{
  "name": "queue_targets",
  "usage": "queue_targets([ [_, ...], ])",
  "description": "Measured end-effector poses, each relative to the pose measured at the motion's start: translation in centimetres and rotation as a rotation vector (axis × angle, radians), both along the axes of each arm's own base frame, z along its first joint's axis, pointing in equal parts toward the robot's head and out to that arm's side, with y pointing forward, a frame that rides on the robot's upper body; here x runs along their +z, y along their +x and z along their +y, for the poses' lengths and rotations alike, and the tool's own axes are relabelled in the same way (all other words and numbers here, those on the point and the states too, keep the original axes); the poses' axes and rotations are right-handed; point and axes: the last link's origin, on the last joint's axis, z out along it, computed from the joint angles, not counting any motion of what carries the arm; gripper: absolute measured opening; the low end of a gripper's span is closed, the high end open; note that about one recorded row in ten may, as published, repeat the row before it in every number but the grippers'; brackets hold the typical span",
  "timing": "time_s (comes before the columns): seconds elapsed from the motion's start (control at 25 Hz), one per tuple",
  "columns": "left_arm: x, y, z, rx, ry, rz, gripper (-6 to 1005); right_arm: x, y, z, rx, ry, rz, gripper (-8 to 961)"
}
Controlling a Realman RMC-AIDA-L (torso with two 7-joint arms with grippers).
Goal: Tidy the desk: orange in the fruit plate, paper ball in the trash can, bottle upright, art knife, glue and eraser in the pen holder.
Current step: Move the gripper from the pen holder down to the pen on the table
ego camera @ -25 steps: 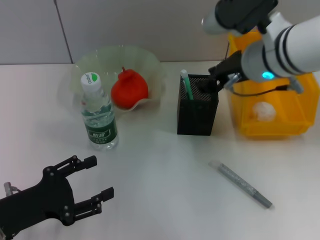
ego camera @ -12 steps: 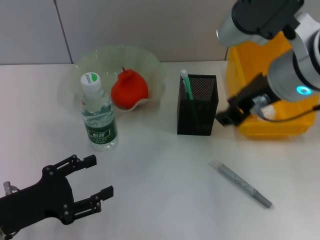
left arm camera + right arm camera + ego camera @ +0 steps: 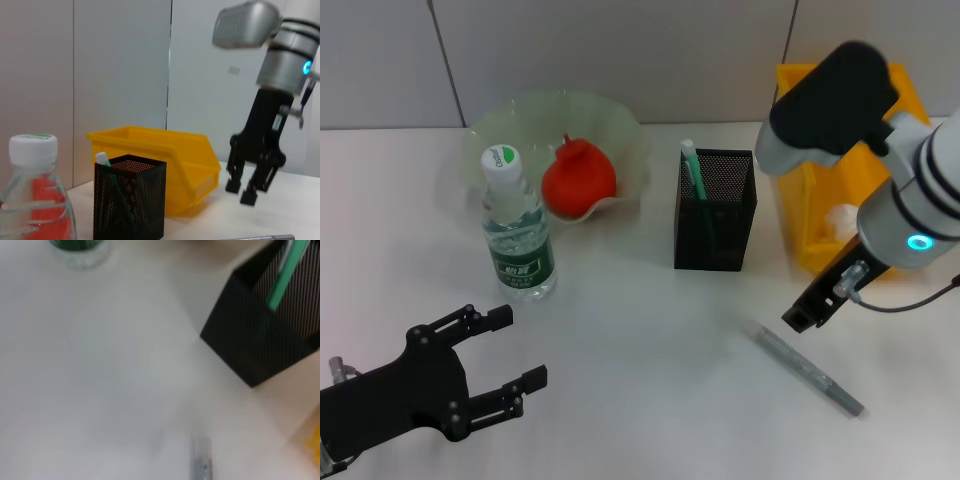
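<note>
The orange (image 3: 578, 178) lies in the pale green fruit plate (image 3: 625, 135). A bottle (image 3: 518, 230) stands upright in front of the plate. The black mesh pen holder (image 3: 715, 225) holds a green glue stick (image 3: 692, 168). In the yellow trash can (image 3: 815, 240) lies a white paper ball (image 3: 845, 217). The grey art knife (image 3: 805, 368) lies flat on the table. My right gripper (image 3: 817, 308) hangs open just above the knife's far end, also visible as the right gripper (image 3: 241, 191). My left gripper (image 3: 515, 350) rests open at the front left. The eraser is out of view.
The white table (image 3: 640, 330) runs back to a grey wall. In the left wrist view the bottle (image 3: 32, 200), pen holder (image 3: 129, 200) and trash can (image 3: 165, 165) stand in a row. The right wrist view shows the pen holder (image 3: 250, 345) and the knife (image 3: 202, 467).
My right arm has swung from over the pen holder toward the front of the table and come down near the art knife. The left arm has barely moved.
</note>
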Motion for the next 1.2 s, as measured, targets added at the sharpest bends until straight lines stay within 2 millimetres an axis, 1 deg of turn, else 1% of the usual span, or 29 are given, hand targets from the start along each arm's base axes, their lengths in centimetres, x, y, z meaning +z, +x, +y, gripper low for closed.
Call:
queue_targets([
  [0.2,-0.1,0.0,0.0,0.003,-0.001,0.0,798,-2.2,2.5,1.0,-0.063,-0.039,-0.034,429],
  [0.44,-0.1,0.0,0.0,0.005,-0.002,0.0,798,-3.3,3.4,1.3,-0.068,-0.042,-0.042,426],
  [0.72,-0.1,0.0,0.0,0.003,-0.002,0.0,798,-4.4,3.4,1.3,-0.059,-0.055,-0.013,422],
  [1.2,-0.2,0.0,0.1,0.003,-0.001,0.001,798,-5.0,3.6,1.7,-0.058,-0.047,-0.008,326],
])
